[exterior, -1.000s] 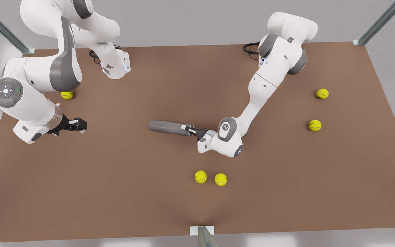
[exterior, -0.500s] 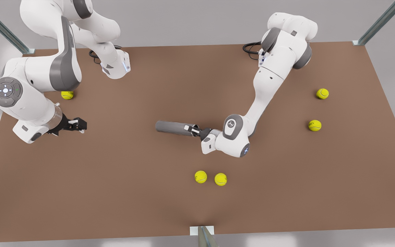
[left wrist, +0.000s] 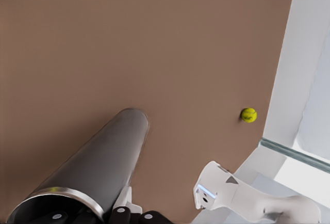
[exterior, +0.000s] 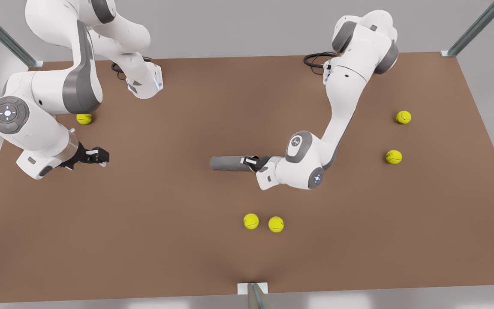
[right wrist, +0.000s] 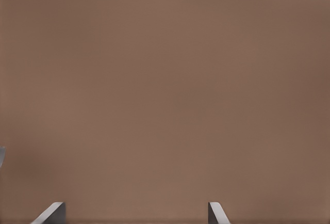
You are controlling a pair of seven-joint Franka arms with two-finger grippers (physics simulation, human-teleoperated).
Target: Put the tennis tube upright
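Tube point(exterior: 229, 163) is held at a slant near mid-counter point(exterior: 187, 257), so I judge the task well under way: the grasp is made, the tipping up has begun. My left pincer point(exterior: 253, 162) is pinching its rimmed end point(left wrist: 51, 203). The right pincer point(exterior: 99, 155), well off toward the front view's left of the tube, waits with fingers point(right wrist: 51, 212) spread. Two balls point(exterior: 263, 222) lie near the tube, toward the near edge; otherwise open counter surrounds it, edges far off.

5 yellow tennis balls point(exterior: 251, 221) on brown table point(exterior: 187, 240).
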